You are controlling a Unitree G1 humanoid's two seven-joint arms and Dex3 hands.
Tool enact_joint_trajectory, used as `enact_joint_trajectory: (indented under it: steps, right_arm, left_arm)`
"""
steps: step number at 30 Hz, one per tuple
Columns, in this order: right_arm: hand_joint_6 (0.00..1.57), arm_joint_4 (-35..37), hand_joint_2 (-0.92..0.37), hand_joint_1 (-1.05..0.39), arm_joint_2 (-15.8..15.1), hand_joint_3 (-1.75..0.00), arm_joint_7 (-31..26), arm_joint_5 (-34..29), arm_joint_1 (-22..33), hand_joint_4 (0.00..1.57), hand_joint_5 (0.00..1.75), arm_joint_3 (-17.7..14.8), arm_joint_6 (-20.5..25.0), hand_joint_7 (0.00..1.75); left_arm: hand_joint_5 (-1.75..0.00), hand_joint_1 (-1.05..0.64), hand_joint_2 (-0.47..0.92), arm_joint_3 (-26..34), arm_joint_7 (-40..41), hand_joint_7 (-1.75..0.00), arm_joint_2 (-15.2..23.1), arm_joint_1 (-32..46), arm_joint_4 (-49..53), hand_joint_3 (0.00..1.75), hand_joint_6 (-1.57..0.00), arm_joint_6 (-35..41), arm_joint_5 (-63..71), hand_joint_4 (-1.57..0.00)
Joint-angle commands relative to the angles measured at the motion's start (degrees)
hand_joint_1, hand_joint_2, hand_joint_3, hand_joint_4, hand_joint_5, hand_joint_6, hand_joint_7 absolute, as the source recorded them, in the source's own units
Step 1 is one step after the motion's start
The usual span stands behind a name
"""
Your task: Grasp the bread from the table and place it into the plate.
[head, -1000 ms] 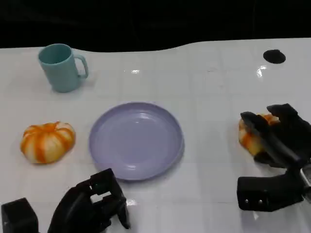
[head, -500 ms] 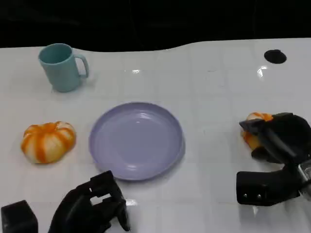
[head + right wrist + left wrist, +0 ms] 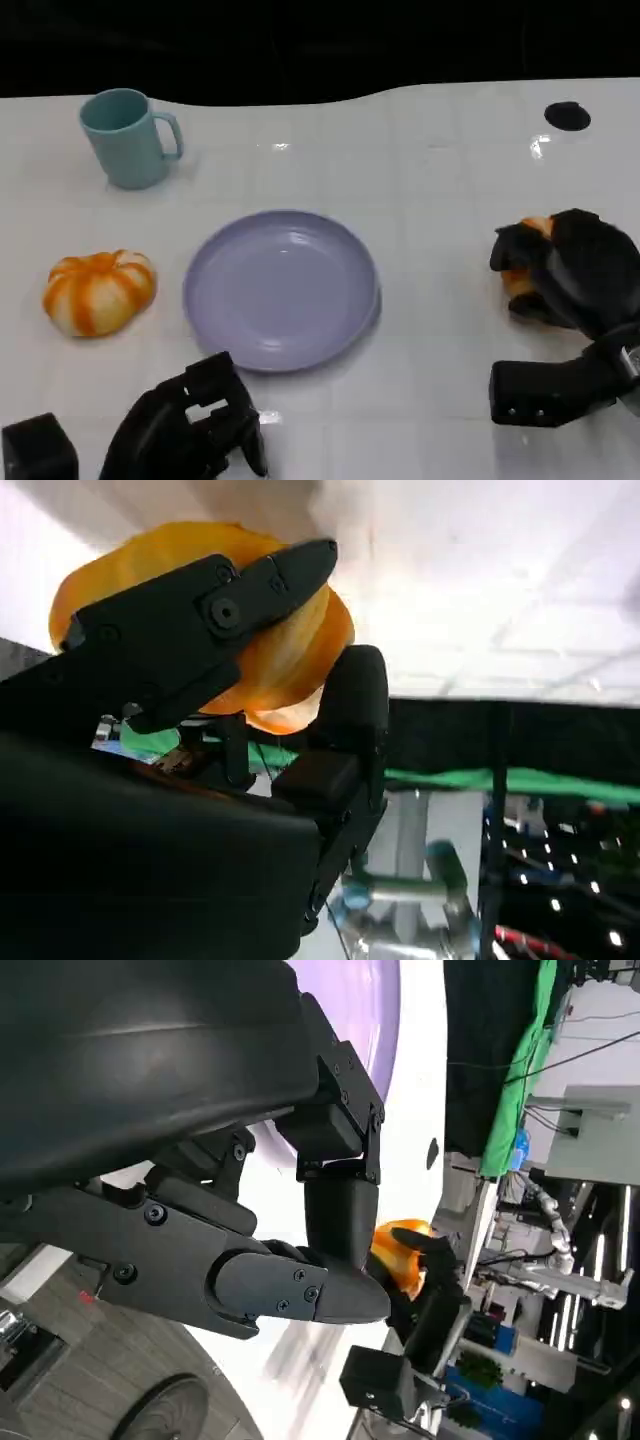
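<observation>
An orange bread (image 3: 518,284) lies at the table's right side, mostly covered by my right hand (image 3: 575,268), whose fingers wrap over it and grip it. The right wrist view shows the bread (image 3: 290,660) clamped between black fingers (image 3: 200,615). The lilac plate (image 3: 280,290) sits in the middle of the table, to the left of that hand and apart from it. My left hand (image 3: 190,425) rests at the near edge in front of the plate, fingers curled in, holding nothing. The left wrist view shows the bread (image 3: 396,1248) and the right hand (image 3: 435,1305) across the table.
A round orange-and-white striped bun (image 3: 98,290) lies left of the plate. A teal mug (image 3: 125,138) stands at the back left. A small black disc (image 3: 567,116) is at the back right. White table lies between the plate and the right hand.
My right hand's fingers have closed down over the bread, hiding most of it. The left hand, plate, bun and mug have not moved.
</observation>
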Motion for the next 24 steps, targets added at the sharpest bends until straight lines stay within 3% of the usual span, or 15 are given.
enact_joint_trajectory:
  steps: [1, 3, 4, 5, 7, 13, 18, 24]
  right_arm:
    - [0.72, -1.4, -0.84, -0.12, 0.0, -0.14, -3.0, 1.6, -1.3, 0.95, 1.75, -0.4, -2.7, 1.71]
    - [0.73, -2.8, -0.84, -0.11, 0.3, -0.15, -3.7, 1.9, -1.2, 0.96, 1.75, -0.4, -3.8, 1.72]
    - [0.73, -3.5, -0.75, -0.10, 0.5, -0.31, -4.0, 2.1, -1.2, 0.97, 1.75, -0.5, -4.3, 1.74]
    - [0.73, -4.1, -0.60, -0.09, 0.6, -0.58, -4.2, 2.1, -1.1, 0.97, 1.75, -0.5, -4.6, 1.74]
    - [0.73, -6.0, -0.45, -0.09, 0.8, -0.89, -3.4, 2.5, -0.9, 0.98, 1.75, -0.6, -5.4, 1.75]
    - [0.80, -11.7, -0.30, -0.13, 2.6, -1.31, 0.8, 6.4, -0.7, 1.01, 1.75, -2.0, -10.2, 1.68]
    - [0.78, -16.1, -0.25, -0.18, 4.9, -1.45, 5.0, 8.6, -0.5, 1.04, 1.75, -2.7, -11.0, 1.73]
    - [0.76, -20.6, -0.23, -0.15, 8.3, -1.55, 13.7, 13.5, 0.2, 1.03, 1.75, -4.2, -13.5, 1.73]
  left_arm:
    - [-1.75, -0.60, 0.92, 0.2, 0.9, -1.49, 0.7, 0.1, -0.5, 0.23, -0.71, -0.1, 0.7, -0.77]
    - [-1.75, -0.60, 0.92, 0.3, 0.5, -1.49, 0.7, -0.1, -0.2, 0.23, -0.70, 0.0, 0.4, -0.77]
    - [-1.75, -0.60, 0.92, 0.3, 0.3, -1.49, 0.6, -0.2, 0.1, 0.23, -0.70, 0.0, 0.2, -0.77]
    - [-1.75, -0.61, 0.91, 0.4, 0.2, -1.49, 0.6, -0.2, 0.3, 0.23, -0.70, -0.1, 0.1, -0.77]
    - [-1.75, -0.61, 0.91, 0.4, 0.4, -1.49, 0.5, -0.2, 0.3, 0.22, -0.70, -0.2, 0.3, -0.77]
    - [-1.75, -0.61, 0.91, 0.4, 0.3, -1.48, 0.4, -0.1, 0.1, 0.22, -0.71, 0.2, 0.1, -0.78]
    - [-1.75, -0.62, 0.91, 0.3, 0.5, -1.48, 0.4, 0.0, 0.0, 0.22, -0.71, -0.3, 0.5, -0.78]
    - [-1.75, -0.62, 0.92, 0.2, 0.5, -1.47, 0.4, 0.3, -0.2, 0.22, -0.71, -0.8, 0.7, -0.78]
